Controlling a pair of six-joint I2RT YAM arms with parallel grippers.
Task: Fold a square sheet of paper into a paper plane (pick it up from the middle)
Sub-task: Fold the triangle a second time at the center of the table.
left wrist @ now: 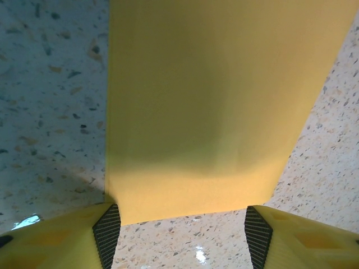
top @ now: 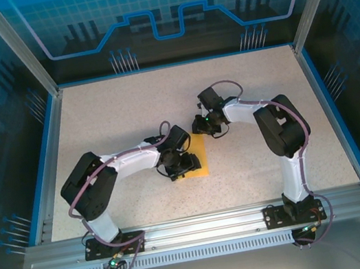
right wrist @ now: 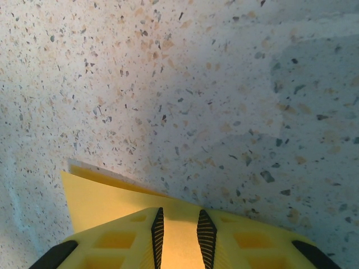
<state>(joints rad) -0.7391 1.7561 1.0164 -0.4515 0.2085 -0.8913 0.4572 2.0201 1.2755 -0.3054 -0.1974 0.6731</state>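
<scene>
On the left of the table point(top: 127, 109), the left gripper point(left wrist: 182, 224) was found low over the near end of the square sheet of paper point(left wrist: 207, 101). Its jaws were spread wide, one pad point(left wrist: 106, 231) at the sheet's left edge and the other just outside its right corner, with nothing pinched. The straddle was judged to be a way of bracketing the sheet's width, either to steady it or to line up a crease.

At the centre of the table, the orange-yellow sheet was seen lying flat between the two grippers. It looked longer than wide from the left wrist, so a first fold was judged likely done. No pointed dart shape had yet been made.

To the right, the right gripper point(right wrist: 182, 227) was set at the sheet's far end. Its jaws were narrowly parted, with paper showing in the gap. Whether the tips pressed the sheet down could not be told. A second layer was noted along the far corner edge, slightly lifted. The placement was judged to pin that end against sliding.
</scene>
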